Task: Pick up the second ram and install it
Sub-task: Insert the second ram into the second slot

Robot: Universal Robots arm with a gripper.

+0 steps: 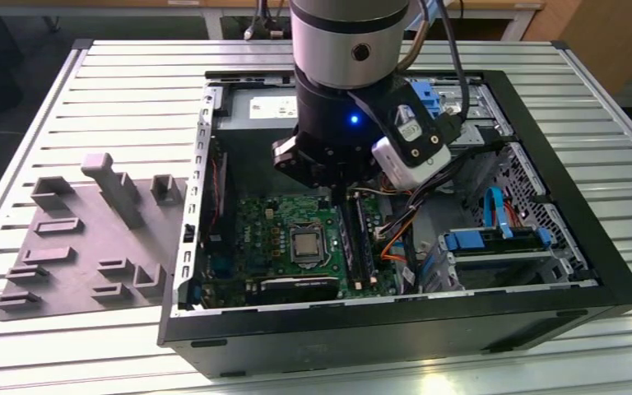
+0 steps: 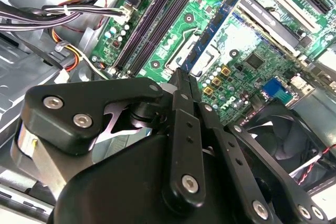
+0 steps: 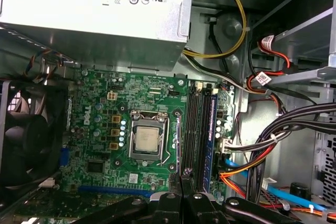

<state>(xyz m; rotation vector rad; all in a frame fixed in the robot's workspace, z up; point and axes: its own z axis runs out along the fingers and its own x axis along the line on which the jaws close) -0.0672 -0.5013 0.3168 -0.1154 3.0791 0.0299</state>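
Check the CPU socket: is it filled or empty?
Filled: in the first wrist view a silver-topped processor sits in the socket of the green motherboard, with its top bare.

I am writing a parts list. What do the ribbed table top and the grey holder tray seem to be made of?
The table top is likely aluminium: silvery, ribbed, with bright glare. The holder tray is probably plastic: matte, even grey, no shine.

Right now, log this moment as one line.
Phase: install, unfinished | Gripper: shut on memory stick | Stick: held above motherboard by memory slots, not seated
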